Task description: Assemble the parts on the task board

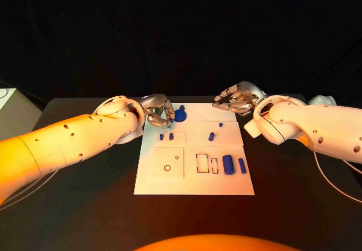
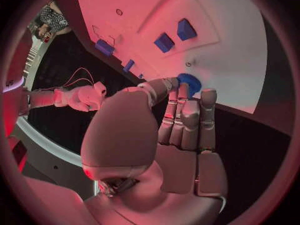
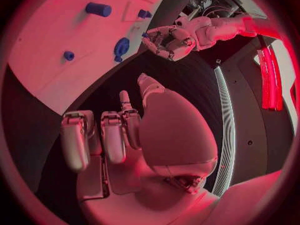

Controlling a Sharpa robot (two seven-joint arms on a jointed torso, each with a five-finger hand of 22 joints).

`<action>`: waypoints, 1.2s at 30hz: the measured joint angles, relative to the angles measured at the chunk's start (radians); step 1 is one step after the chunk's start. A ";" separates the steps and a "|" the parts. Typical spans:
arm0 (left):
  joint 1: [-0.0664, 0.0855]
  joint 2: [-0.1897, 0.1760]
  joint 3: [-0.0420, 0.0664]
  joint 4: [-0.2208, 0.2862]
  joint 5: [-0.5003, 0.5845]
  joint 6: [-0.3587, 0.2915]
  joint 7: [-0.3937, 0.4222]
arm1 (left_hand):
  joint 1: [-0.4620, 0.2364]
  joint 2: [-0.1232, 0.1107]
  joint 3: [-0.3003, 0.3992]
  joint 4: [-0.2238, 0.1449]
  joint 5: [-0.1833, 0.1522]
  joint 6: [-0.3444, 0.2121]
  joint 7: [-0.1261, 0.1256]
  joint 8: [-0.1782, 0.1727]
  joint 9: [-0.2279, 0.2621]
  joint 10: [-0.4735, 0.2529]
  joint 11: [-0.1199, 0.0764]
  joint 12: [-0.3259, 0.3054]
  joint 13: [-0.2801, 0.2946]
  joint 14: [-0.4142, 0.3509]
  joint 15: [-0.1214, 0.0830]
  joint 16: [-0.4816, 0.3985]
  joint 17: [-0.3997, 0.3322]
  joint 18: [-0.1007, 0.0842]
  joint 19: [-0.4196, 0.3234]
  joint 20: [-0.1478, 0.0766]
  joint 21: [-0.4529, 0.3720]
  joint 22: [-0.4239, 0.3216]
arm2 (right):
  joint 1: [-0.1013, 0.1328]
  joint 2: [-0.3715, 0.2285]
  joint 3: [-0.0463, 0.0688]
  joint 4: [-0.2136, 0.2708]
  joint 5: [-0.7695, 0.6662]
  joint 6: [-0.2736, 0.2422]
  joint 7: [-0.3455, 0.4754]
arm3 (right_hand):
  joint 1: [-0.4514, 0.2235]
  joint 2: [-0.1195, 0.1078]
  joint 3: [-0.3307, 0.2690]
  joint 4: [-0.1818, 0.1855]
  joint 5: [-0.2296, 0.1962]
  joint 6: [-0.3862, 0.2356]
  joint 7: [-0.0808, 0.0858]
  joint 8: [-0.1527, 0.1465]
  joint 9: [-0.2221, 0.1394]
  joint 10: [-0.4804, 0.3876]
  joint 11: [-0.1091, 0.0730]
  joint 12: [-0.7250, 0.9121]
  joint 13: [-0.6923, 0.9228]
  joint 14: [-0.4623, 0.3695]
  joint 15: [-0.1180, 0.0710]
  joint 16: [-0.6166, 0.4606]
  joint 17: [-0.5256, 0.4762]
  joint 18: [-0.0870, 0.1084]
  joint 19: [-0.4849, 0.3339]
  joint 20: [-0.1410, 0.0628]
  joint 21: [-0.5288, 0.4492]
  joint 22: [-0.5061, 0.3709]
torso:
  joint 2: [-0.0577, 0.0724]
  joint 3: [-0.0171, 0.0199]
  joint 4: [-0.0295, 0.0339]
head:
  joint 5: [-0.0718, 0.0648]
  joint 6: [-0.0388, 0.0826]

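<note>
- My left hand is over the far left corner of the task board. Its fingers are curled together around a small blue piece, and in the left wrist view the fingertips are beside a round blue part that stands there.
- The same round blue part shows just beside my left hand in the head view, near the board's far edge.
- My right hand is off the board, above the black table just past the board's far right corner. Its fingers are bent and a little apart, and it holds nothing.
- Two small blue blocks stand side by side near the board's left edge.
- A small blue pin lies near the board's middle, and a tiny blue piece lies beyond it.
- A thick blue cylinder and a slimmer blue bar lie near the right edge.
</note>
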 measured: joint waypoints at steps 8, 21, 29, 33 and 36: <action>0.000 -0.028 0.002 0.013 0.011 -0.004 0.003 | 0.000 0.000 0.000 0.000 0.000 0.002 0.001 0.000 0.001 0.000 0.000 0.000 -0.001 0.000 0.000 0.000 0.004 0.000 0.000 0.000 0.000 0.005 | -0.001 -0.005 0.000 0.000 0.000 0.000 0.000 | 0.000 0.000 0.003 -0.003 0.000 0.000 0.000 0.000 0.000 0.000 0.000 0.000 0.000 0.000 0.000 0.000 0.000 0.000 0.000 0.000 0.000 0.000 | 0.002 -0.0002 -0.0015 | 0.002 0.003; -0.006 -0.007 -0.007 -0.029 0.004 -0.002 -0.002 | -0.008 0.000 0.000 0.000 0.000 0.005 -0.002 0.000 0.002 0.009 -0.001 -0.004 -0.002 0.000 0.000 0.000 0.007 0.000 0.000 0.000 0.000 0.009 | -0.002 -0.004 0.000 0.000 0.000 0.000 0.001 | 0.000 0.000 0.004 -0.001 0.000 0.000 0.000 0.000 -0.001 0.000 0.000 0.000 0.000 0.000 0.000 0.000 0.000 0.000 0.000 0.000 0.000 0.000 | 0.004 0.0010 -0.0047 | 0.004 0.002; -0.008 0.000 -0.012 -0.041 -0.003 0.009 -0.008 | -0.008 0.000 0.000 0.000 0.000 0.009 0.002 -0.001 0.002 0.009 -0.001 -0.004 -0.002 0.000 0.000 0.000 0.010 0.000 0.000 0.000 0.000 0.009 | -0.002 -0.003 0.000 0.000 0.000 0.000 0.001 | 0.000 0.000 0.006 0.000 0.000 0.000 0.000 0.000 -0.001 0.000 0.000 0.000 0.000 0.000 0.000 0.000 0.000 0.000 0.000 0.000 0.000 0.000 | 0.004 0.0012 -0.0048 | 0.002 -0.004; -0.008 0.002 -0.013 -0.041 -0.004 0.020 -0.011 | -0.008 0.000 0.000 0.000 0.000 0.012 -0.002 -0.001 0.002 0.009 -0.001 -0.004 -0.002 0.000 0.000 0.000 0.011 0.000 0.000 0.000 0.000 0.008 | -0.002 -0.003 0.000 0.000 0.000 0.000 0.001 | 0.000 0.000 0.006 0.000 0.000 0.000 0.000 0.000 -0.001 0.000 0.000 0.000 0.000 0.000 0.000 0.000 0.000 0.000 0.000 0.000 0.000 0.000 | 0.003 0.0012 -0.0046 | 0.001 -0.005; -0.008 0.003 -0.014 -0.040 -0.005 0.028 -0.014 | -0.008 0.000 0.000 0.000 0.000 0.012 -0.002 -0.001 0.002 0.009 -0.001 -0.004 -0.002 0.000 0.000 0.000 0.012 0.000 0.000 0.000 0.000 0.008 | -0.002 -0.003 0.000 0.000 0.000 0.000 0.001 | 0.000 0.000 0.006 0.000 0.000 0.000 0.000 0.000 -0.001 0.000 0.000 0.000 0.000 0.000 0.000 0.000 0.000 0.000 0.000 0.000 0.000 0.000 | 0.002 0.0010 -0.0040 | 0.001 -0.006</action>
